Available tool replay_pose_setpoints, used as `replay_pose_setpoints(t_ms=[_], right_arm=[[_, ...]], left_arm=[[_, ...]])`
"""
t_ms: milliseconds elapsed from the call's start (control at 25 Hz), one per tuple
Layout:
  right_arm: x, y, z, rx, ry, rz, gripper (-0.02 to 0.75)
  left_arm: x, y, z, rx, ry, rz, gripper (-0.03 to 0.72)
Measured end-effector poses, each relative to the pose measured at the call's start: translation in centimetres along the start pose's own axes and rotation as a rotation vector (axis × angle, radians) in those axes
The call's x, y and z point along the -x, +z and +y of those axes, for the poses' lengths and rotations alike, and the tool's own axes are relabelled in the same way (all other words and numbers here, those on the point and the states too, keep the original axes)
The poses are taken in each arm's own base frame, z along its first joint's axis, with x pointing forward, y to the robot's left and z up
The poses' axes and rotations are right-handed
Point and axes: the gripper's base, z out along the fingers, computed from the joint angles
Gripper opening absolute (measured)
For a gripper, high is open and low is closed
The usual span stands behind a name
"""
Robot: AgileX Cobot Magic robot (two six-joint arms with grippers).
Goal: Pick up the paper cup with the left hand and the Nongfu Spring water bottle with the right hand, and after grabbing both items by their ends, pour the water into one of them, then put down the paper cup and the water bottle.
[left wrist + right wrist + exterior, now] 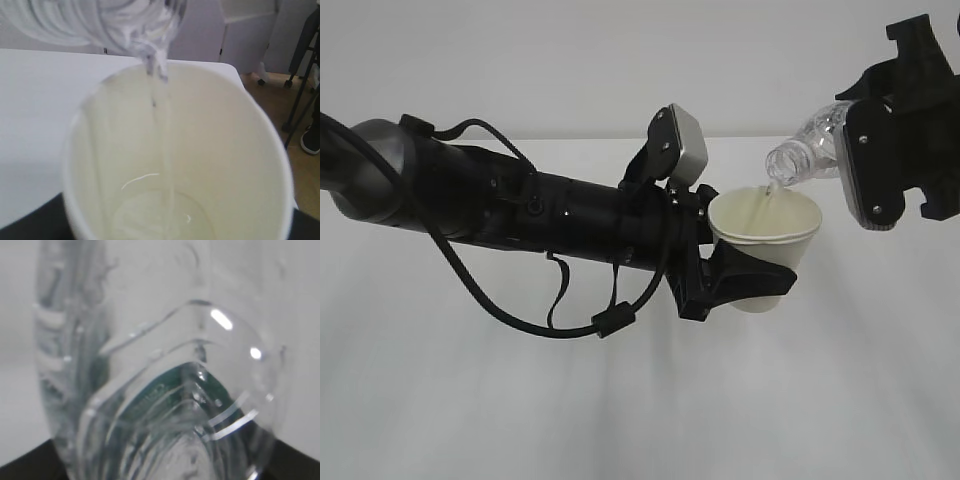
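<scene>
Right up against the right wrist lens is the Nongfu Spring water bottle point(165, 390) — clear ribbed plastic fills nearly the whole frame, with a bit of dark green label showing through low in the middle. Its body sits clamped in the right hand point(905, 150) at the upper right of the exterior view, tipped so the open neck points down-left over the paper cup point(765, 250).

That cup is just right of centre, gripped around its lower part by the left hand point(735, 280), jaws closed on it. From the left wrist view you look straight into its cream inside: a thin stream of water point(162, 150) drops from the bottle mouth at the top and pools at the bottom.

Nothing blocks the pour, though the left arm's looping cables point(535, 310) and grey block point(682, 145) crowd the left half of the exterior shot.

Underneath is a plain white table point(640, 410) against a pale wall — in the left wrist view, a tan floor and wheeled stand legs point(300, 100) show at the right edge.
</scene>
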Motion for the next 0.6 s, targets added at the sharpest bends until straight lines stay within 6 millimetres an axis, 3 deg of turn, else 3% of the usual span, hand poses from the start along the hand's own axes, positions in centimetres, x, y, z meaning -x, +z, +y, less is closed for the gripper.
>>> replay_pose_setpoints(t_ms=[600], right_arm=[[0.00,0.00,0.00,0.000,-0.008,0.001,0.447]], left_arm=[[-0.02,0.00,0.20,0.022,-0.010,0.002,0.456]])
